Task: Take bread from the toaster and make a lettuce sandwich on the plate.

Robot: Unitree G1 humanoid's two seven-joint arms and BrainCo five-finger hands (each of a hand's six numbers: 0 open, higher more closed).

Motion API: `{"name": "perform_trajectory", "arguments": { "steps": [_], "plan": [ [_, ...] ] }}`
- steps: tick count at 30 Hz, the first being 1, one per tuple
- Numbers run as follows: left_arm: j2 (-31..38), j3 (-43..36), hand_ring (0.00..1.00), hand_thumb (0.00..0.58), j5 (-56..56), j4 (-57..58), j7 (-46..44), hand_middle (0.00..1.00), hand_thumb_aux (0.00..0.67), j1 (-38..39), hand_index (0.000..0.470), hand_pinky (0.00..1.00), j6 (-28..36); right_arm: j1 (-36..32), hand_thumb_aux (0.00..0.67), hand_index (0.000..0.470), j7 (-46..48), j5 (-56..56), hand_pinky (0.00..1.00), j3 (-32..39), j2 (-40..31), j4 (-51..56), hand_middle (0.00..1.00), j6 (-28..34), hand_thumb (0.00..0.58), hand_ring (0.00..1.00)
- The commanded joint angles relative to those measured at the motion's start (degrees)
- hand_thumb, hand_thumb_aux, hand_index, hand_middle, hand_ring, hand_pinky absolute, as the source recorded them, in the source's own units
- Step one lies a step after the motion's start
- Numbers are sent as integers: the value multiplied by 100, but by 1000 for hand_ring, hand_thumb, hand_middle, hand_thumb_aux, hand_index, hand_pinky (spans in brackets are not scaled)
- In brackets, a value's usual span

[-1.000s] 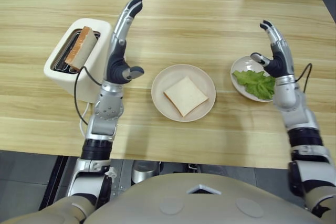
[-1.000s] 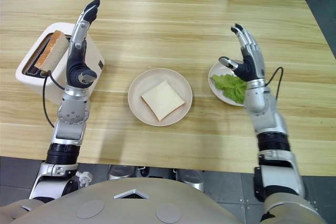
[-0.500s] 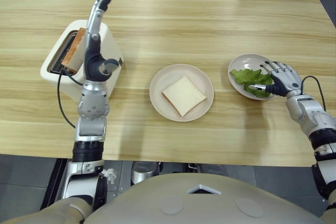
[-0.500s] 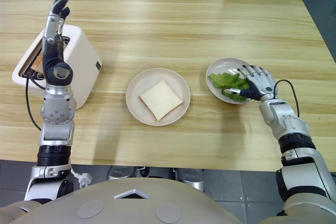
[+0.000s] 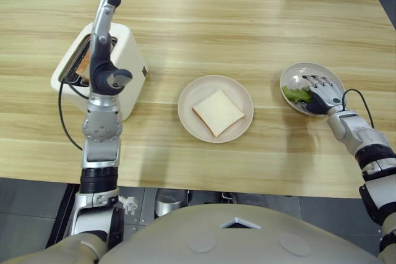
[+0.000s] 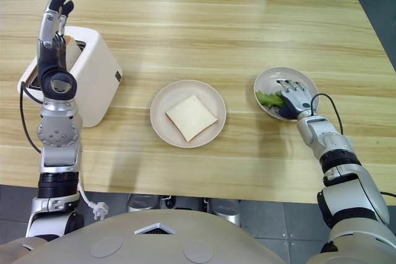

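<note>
The white toaster [image 5: 117, 66] stands at the left with a slice of bread [image 5: 83, 63] sticking out of its slot. My left hand [image 5: 106, 26] is raised over the toaster, fingers stretched upward and holding nothing. The round beige plate [image 5: 238, 94] in the middle carries one slice of white bread [image 5: 218, 112]. At the right, a small grey dish [image 6: 272, 80] holds the green lettuce [image 6: 267, 98]. My right hand [image 6: 294, 98] lies palm down in the dish with its fingers curled over the bunched lettuce, hiding most of it.
A white cord [image 5: 64, 125] runs from the toaster off the table's near edge. The wooden table [image 5: 247, 17] stretches wide beyond the plates.
My left hand moved left from beside the toaster to above it. My right hand came down from the air onto the lettuce and closed over it; the dish shifted slightly right.
</note>
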Motion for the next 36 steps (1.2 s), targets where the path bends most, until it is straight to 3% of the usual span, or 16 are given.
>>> {"name": "perform_trajectory", "arguments": {
  "steps": [1, 6, 14, 22, 34, 35, 36],
  "plan": [
    [61, 149, 0, 0, -118, 0, -63, 0, 0, 11, 0, 0, 68, 111, 670, 460, -31, 656, 0, -369, 88, -655, 0, -441, 580, 0],
    [93, 234, 0, 0, -100, 61, -82, 0, 0, 15, 0, 0, 80, 224, 670, 460, 305, 975, 0, -475, 281, -1699, 0, -573, 580, 0],
    [164, 351, 0, 0, -94, 113, -145, 0, 0, -60, 0, 0, 89, 322, 670, 460, 1042, 747, 0, 82, 1068, -2732, 0, -597, 580, 0],
    [259, 442, 0, 0, -164, 154, -152, 0, 0, -111, 0, 0, 71, 279, 670, 460, 1433, 350, 0, 812, 1734, -2648, 0, -736, 580, 0],
    [363, 545, 0, 0, -63, 306, -225, 0, 0, -68, 0, 0, 152, 374, 670, 460, 1454, 257, 0, 1098, 2079, -2640, 0, -793, 580, 0],
    [403, 529, 0, 0, 41, 341, -235, 0, 0, -73, 0, 0, 179, 374, 470, 323, 1457, 240, 0, 1114, 2096, -2607, 0, -786, 528, 0],
    [457, 514, 0, 0, 188, 372, -237, 0, 0, -78, 0, 0, 224, 374, 365, 251, 1464, 223, 0, 1127, 2109, -2584, 0, -772, 460, 0]
  ]
}}
